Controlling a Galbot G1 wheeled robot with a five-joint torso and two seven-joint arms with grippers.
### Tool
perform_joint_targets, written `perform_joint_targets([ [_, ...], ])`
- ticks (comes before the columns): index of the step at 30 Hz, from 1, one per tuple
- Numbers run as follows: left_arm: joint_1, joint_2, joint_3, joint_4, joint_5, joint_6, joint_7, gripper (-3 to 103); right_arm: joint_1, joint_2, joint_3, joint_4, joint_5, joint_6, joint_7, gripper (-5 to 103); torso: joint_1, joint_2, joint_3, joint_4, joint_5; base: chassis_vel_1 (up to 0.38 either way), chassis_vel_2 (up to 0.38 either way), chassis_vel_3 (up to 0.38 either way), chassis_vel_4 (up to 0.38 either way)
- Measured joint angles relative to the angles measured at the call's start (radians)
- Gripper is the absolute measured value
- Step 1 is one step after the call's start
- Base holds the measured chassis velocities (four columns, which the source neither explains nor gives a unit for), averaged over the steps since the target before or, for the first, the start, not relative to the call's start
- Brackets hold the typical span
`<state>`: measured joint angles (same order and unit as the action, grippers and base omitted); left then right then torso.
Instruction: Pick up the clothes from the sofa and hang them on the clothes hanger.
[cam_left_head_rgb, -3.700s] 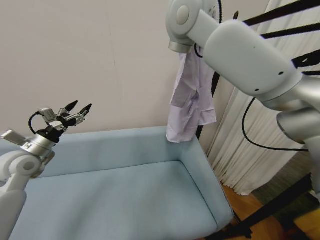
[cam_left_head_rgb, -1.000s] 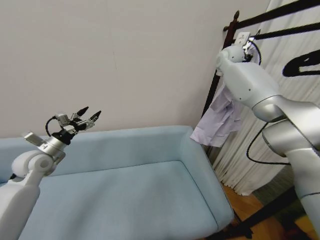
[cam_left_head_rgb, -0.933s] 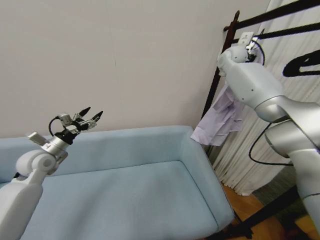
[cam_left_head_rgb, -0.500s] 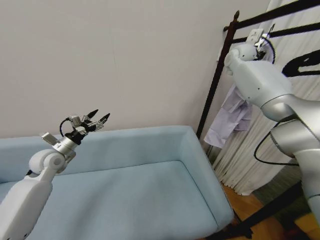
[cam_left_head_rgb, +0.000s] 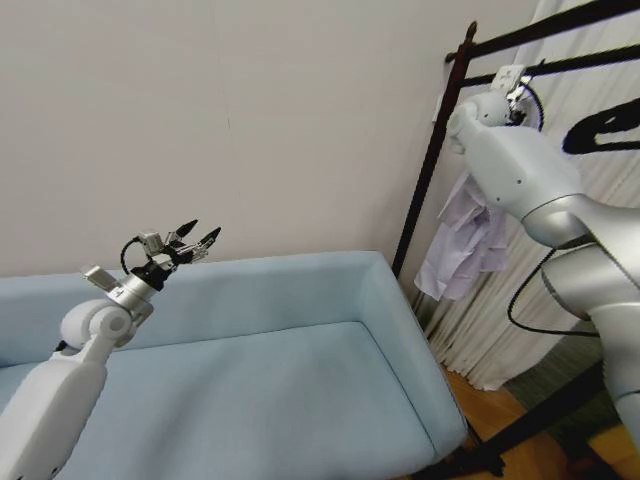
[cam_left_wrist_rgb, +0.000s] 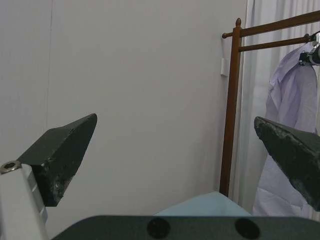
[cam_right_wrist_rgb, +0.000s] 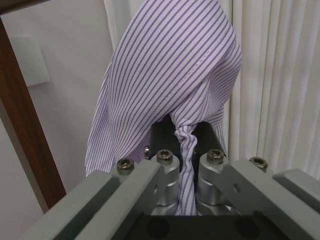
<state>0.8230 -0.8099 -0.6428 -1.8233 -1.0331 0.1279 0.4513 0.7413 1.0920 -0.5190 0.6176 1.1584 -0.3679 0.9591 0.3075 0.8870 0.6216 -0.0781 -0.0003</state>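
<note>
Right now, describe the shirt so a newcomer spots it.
Beyond the right end of the pale blue sofa stands a dark wooden rack. The shirt hangs by its post, pinched in the right gripper: purple pinstripes, unlike the plain curtains.

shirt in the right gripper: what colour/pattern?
The shirt is white with thin purple stripes, clearest in the right wrist view, pinched in the right gripper.

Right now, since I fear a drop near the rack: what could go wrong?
The right tool pinches only a small bunch of the striped shirt, so it may slip out. The shirt hangs from the tool beside the wooden rack, up at a bar; releasing now would likely drop it.
</note>
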Motion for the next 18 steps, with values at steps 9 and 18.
perform_joint_targets([
  [9,0.025,-0.001,-0.022,-0.007,-0.002,-0.003,-0.001,100,-0.016,-0.027,-0.012,0.058,0.034,-0.020,-0.008,8,0.000,0.000,0.000,0.0008,0.0012,0.000,0.000,0.000,0.000],
  [18,0.029,-0.008,-0.017,-0.009,0.000,-0.008,-0.019,100,-0.045,-0.070,-0.038,0.122,0.024,-0.019,-0.034,45,0.000,0.000,0.000,-0.0002,0.0005,0.000,0.000,0.000,0.000],
])
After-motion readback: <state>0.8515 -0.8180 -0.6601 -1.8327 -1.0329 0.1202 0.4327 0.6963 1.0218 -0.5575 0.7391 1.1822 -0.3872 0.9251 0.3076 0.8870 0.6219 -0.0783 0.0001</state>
